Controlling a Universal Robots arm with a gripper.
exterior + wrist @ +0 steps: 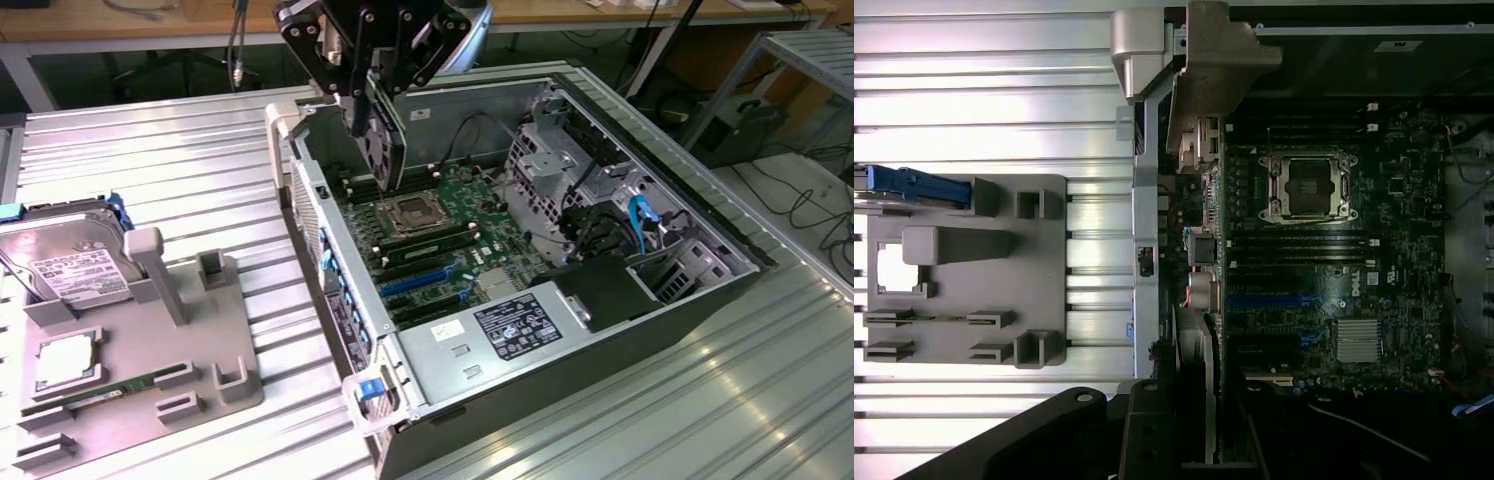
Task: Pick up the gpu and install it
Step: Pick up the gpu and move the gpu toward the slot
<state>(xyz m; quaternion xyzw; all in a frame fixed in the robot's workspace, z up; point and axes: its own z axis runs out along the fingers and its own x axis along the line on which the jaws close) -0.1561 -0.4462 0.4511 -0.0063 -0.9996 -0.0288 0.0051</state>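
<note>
Gripper [375,88] partly closed, clamping gpu [384,150] edge-down above open case [627,130]. Best to square card edge to blue slot [414,281], then descend straight.

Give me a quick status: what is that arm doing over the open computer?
Pincer shut on the gpu, card hanging on edge. Poised above the open computer case, over the motherboard. Nothing seen in its way.

The open computer case [561,400] is caught obliquely from above, further off; from the wrist it is viewed straight down, closer; motherboard [1324,250] and grey holder [964,270] are shared.
</note>
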